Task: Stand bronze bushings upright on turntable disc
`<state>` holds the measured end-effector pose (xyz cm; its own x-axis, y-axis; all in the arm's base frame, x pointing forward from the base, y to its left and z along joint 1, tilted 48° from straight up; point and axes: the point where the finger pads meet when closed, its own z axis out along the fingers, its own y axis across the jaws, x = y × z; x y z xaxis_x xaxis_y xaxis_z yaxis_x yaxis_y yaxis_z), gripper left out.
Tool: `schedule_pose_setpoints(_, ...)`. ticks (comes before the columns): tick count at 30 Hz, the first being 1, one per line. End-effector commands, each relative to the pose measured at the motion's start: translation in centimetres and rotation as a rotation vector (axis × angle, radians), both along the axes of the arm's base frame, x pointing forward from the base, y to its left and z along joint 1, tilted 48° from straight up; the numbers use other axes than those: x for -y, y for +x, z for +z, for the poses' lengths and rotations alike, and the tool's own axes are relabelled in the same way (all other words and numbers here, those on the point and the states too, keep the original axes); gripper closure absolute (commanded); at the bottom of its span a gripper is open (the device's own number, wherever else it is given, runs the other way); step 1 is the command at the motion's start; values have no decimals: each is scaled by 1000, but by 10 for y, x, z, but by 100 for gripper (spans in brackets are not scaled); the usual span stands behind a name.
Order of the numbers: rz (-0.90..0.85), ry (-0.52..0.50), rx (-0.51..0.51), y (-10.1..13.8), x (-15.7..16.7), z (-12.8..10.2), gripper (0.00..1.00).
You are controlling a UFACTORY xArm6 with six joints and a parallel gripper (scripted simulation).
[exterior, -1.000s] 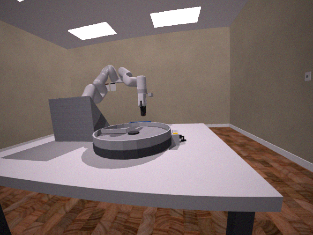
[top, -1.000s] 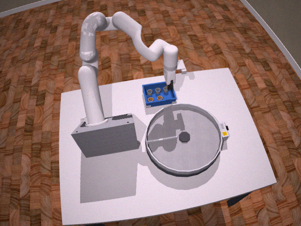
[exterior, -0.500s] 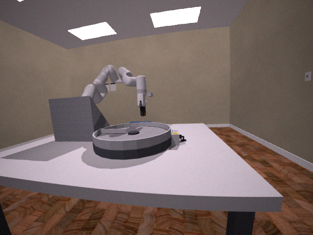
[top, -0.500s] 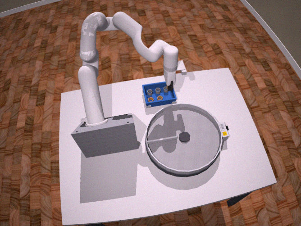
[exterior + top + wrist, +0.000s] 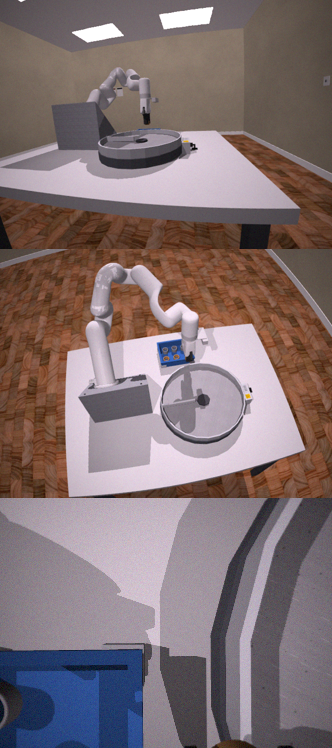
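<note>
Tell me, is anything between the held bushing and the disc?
Only the turntable's raised rim lies between. The tool holds a bronze bushing above the crate's near corner, higher than the rim. The hub and bar sit farther in.

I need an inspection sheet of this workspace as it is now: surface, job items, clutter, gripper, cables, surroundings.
Surface: white table; the arm's grey base box stands on it.
Job's things: blue crate holds two bronze bushings and at least two steel bushings; the arm hides the crate's right end. Turntable has nothing on its disc; dark hub at centre.
Clutter: nothing seen.
Gripper: gripper is shut on a bronze bushing, raised above the crate's edge nearest the turntable.
Cables: nothing seen.
Surroundings: wood-pattern floor, beige walls, two ceiling lights.
</note>
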<state>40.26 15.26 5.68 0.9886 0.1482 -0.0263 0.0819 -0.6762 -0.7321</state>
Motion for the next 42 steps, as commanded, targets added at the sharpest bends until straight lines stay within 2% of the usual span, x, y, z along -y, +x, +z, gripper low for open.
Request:
schedule_pose_setpoints(1,0,3,5,2,24,-24,100)
schedule_pose_setpoints(16,0,3,5,-5,147,-156,100)
schedule_pose_setpoints(18,0,3,5,-5,147,-156,100)
schedule_pose_setpoints(24,0,3,5,-7,182,-193,100)
schedule_pose_setpoints(30,0,3,5,-8,203,-216,100)
schedule_pose_setpoints(42,0,3,5,-9,211,-225,100)
